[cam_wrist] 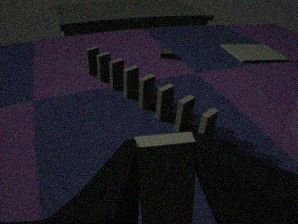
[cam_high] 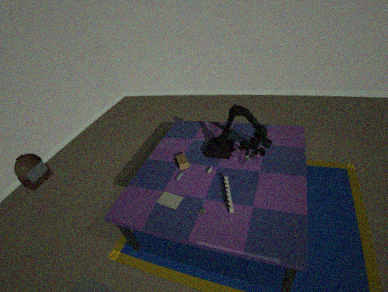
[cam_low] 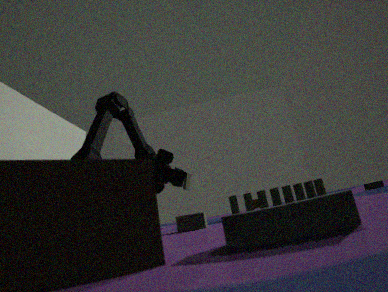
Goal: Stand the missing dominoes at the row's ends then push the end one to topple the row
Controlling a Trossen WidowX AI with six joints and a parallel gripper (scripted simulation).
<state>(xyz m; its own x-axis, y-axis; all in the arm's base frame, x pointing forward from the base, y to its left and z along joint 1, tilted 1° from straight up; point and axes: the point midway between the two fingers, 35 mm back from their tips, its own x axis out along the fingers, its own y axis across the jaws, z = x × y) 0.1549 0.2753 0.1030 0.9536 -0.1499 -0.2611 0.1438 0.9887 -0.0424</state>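
A row of several standing dominoes [cam_high: 228,192] [cam_low: 276,196] [cam_wrist: 147,92] runs across the table. My gripper [cam_high: 246,158] [cam_low: 186,180] [cam_wrist: 165,150] is shut on a domino [cam_wrist: 165,175], seen with its pale end up between the dark fingers in the wrist view. It is held above the table, off the row's end nearest the arm base. In the wrist view a finger partly hides the foot of the nearest standing domino [cam_wrist: 209,121]. Two loose pale pieces, one short [cam_high: 209,170] and one lying [cam_high: 179,177], are left of the row in the top view.
An orange-brown block [cam_high: 182,162] and a pale flat slab [cam_high: 170,200] [cam_wrist: 255,53] are on the checkered table [cam_high: 280,192], left of the row in the top view. A small object [cam_high: 202,211] is near the slab. A long dark block [cam_low: 292,220] is in front of the row in the exterior view.
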